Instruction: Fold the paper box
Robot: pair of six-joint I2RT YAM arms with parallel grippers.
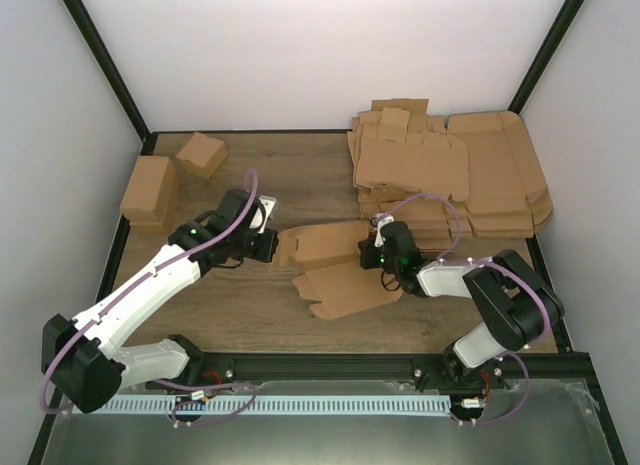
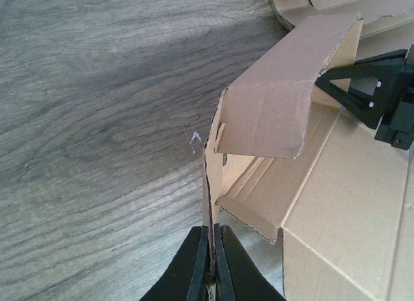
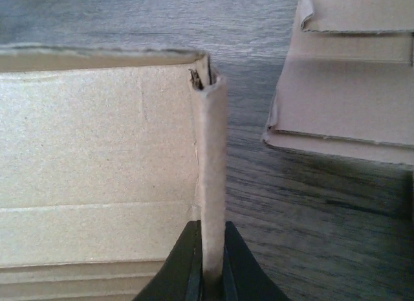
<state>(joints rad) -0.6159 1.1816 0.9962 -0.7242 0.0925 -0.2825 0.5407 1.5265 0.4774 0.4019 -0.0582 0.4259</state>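
Both arms reach inward, facing each other. Left gripper and right gripper each pinch a box wall.

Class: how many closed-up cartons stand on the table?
2. A larger carton by the left edge; a smaller carton just beyond it. The sheet heap could hide more.

The paper box runs off the right wrist view's left edge.

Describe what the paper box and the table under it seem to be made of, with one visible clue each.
Paper box: brown cardboard, matte and unprinted; fibrous speckled faces and creased fold lines, possibly thin corrugated board. Table: wood or wood-look laminate with a slight sheen; grey-brown grain streaks, but the look leaves it open.
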